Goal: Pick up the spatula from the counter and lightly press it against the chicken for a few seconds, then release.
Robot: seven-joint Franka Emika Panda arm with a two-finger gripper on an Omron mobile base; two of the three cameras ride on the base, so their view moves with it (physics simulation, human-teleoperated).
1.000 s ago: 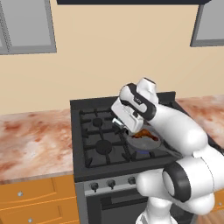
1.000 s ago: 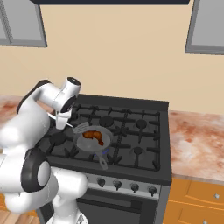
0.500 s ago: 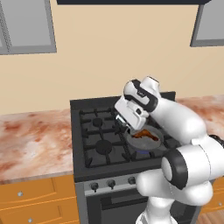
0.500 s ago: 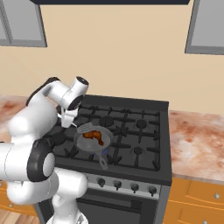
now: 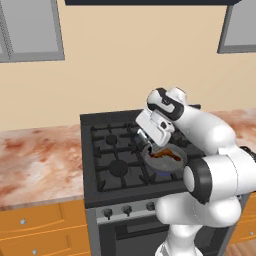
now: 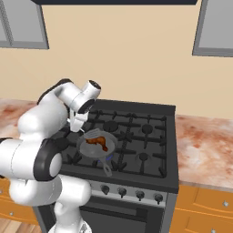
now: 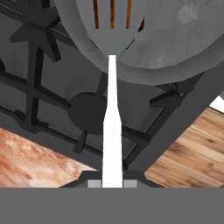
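Observation:
My gripper (image 7: 112, 183) is shut on the white handle of the spatula (image 7: 112, 127). The spatula's grey slotted blade (image 7: 111, 22) reaches over the rim of the grey pan (image 7: 175, 52) and lies over the brown chicken (image 7: 112, 11), which shows through the slots. In the left base view the gripper (image 5: 142, 137) hangs at the pan's (image 5: 150, 159) left rim, with the chicken (image 5: 169, 156) just to its right. In the right base view the blade (image 6: 92, 134) rests at the chicken's (image 6: 99, 142) left end, in the pan (image 6: 86, 148) on the front middle burner.
The black stove (image 6: 145, 136) has several grates and a row of knobs (image 6: 132, 193) along its front. The pan's handle (image 6: 107, 169) sticks out toward the front edge. Marbled counter (image 5: 35, 160) lies on both sides of the stove (image 5: 110, 150), with orange drawers below.
The hand has swung a little toward the pan, carrying the spatula's blade onto the chicken. The pan and the chicken have stayed put.

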